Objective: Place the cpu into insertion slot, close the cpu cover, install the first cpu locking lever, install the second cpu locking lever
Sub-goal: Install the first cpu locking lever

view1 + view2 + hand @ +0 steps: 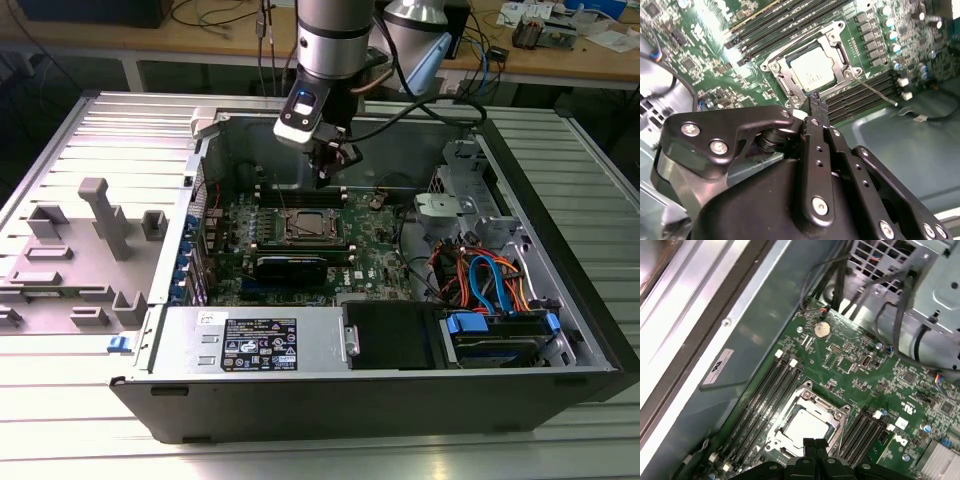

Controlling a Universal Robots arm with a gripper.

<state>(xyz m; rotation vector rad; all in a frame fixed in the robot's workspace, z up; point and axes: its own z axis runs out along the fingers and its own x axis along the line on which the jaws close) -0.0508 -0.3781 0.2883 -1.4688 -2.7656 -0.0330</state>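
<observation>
We looked over a ribbed metal bench (80,440) that took up most of the exterior view. A wooden bench (570,62) strewn with cables and small parts ran along the back of the room. Towards the exterior view's left, a grey moulded fixture (95,240) with posts and pockets lay on the metal surface.

The largest thing on that surface was the open computer case (300,405), lying on its side. Inside it we saw a power supply (260,342) along the near wall and a drive cage (500,335) at the exterior view's right, with blue and orange cables (490,280) above it. The green motherboard (385,255) covered the floor of the case.

The arm (335,40) hung from above, with its pincer (327,178) over the board just behind the insertion slot (312,226). In both wrist views the pincer (815,101) (815,442) was closed, fingertips together, with nothing between them.

The cpu (812,70) sat flat in the slot. Its silver top showed through the window of the cpu cover (839,50), which lay down around it. A thin locking lever (876,91) stuck out from one corner of the socket, over the black memory slots (847,100). A coin cell (822,329) sat farther along the board.
</observation>
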